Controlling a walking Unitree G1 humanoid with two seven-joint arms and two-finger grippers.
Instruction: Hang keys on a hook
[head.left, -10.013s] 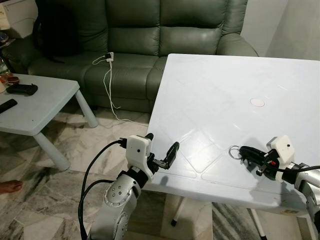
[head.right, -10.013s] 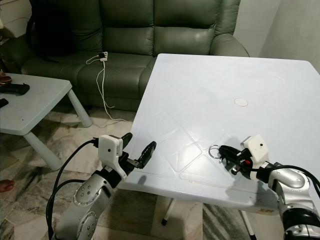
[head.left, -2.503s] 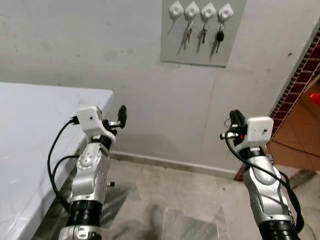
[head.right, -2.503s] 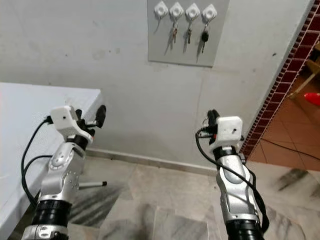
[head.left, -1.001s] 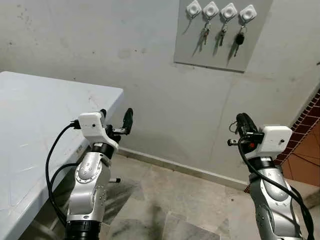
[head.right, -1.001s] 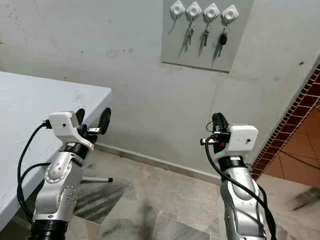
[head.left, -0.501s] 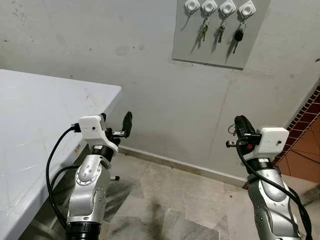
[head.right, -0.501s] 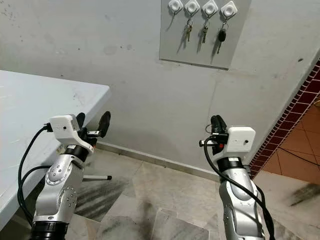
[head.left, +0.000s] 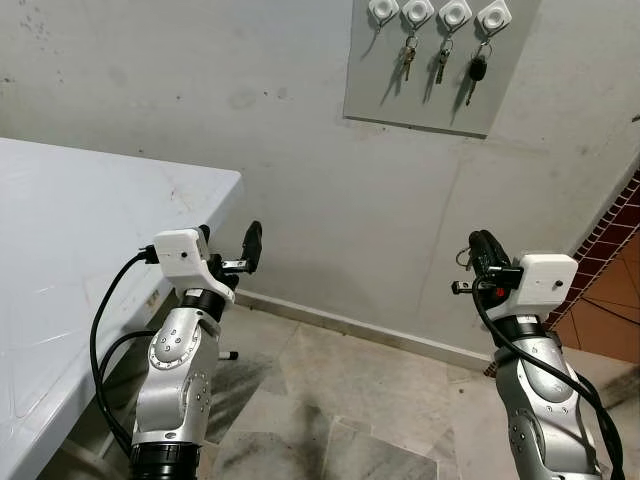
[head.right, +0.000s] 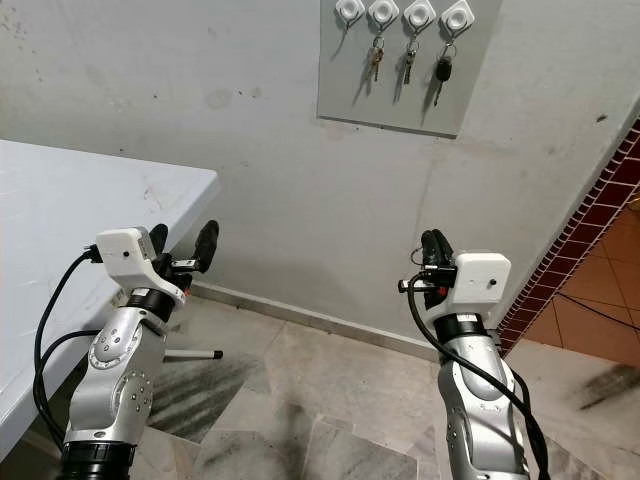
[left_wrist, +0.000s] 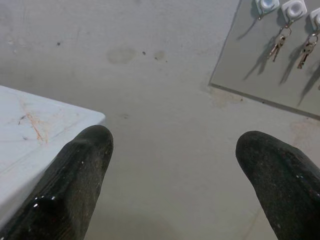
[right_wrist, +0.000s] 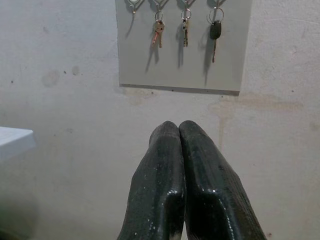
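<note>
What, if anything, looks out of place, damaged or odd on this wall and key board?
Nothing is askew or broken. The grey board hangs straight, with keys on three white hooks and the leftmost hook bare. The wall carries faint stains and scuff marks, plus discolouring under the board's lower edge.

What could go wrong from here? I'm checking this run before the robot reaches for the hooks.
1. The free hook sits at the left end of the board, right beside a hung key, so a reach could knock that key.
2. The right gripper shows only a key ring beside its shut fingers; the keys could slip.
3. The hooks are high above both grippers, so the reach may strain.
</note>
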